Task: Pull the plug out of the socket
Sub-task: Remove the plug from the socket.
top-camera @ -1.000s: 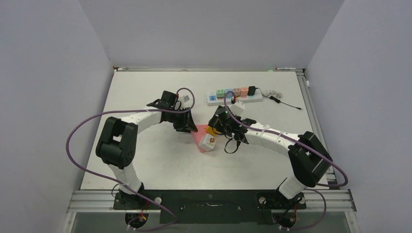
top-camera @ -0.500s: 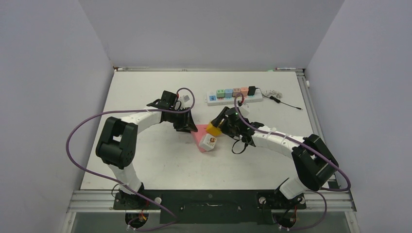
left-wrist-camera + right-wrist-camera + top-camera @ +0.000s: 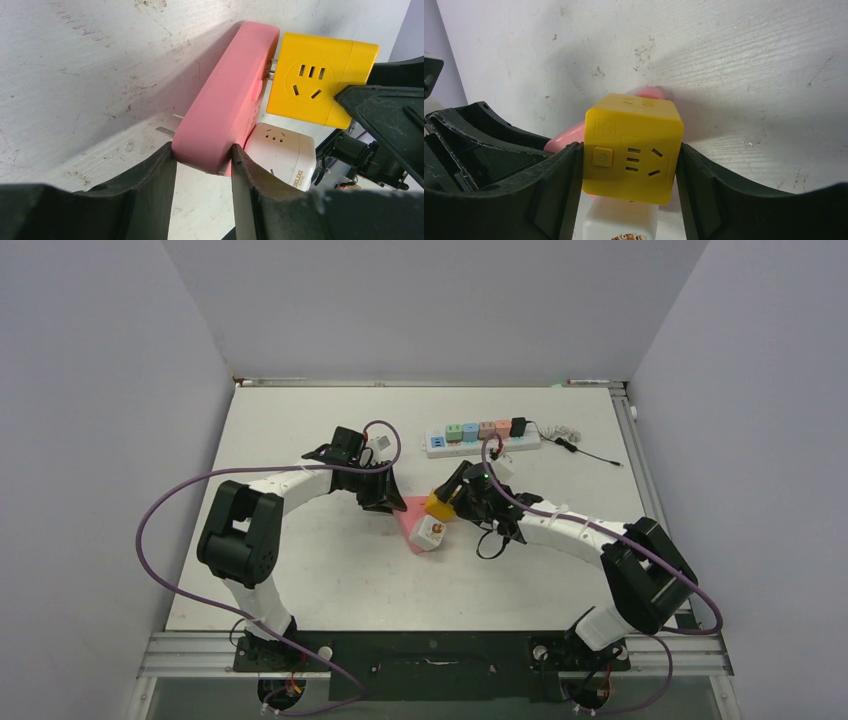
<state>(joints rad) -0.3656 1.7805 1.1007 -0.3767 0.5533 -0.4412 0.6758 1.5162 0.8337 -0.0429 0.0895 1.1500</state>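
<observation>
Both clamped, left end effector point(image 3: 202, 151) on pink socket point(image 3: 227, 97), right point(image 3: 630, 156) on yellow cube plug point(image 3: 636, 127)

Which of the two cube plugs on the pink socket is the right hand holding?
The yellow cube; the right hand clamps it, the white cube sits free.

The pink socket point(image 3: 225, 115) and yellow plug point(image 3: 315, 80) look like smooth satin plastic — bare metal prongs point(image 3: 270, 74) between them — while the white table point(image 3: 90, 65) is matt, scuffed and finely scratched.
</observation>
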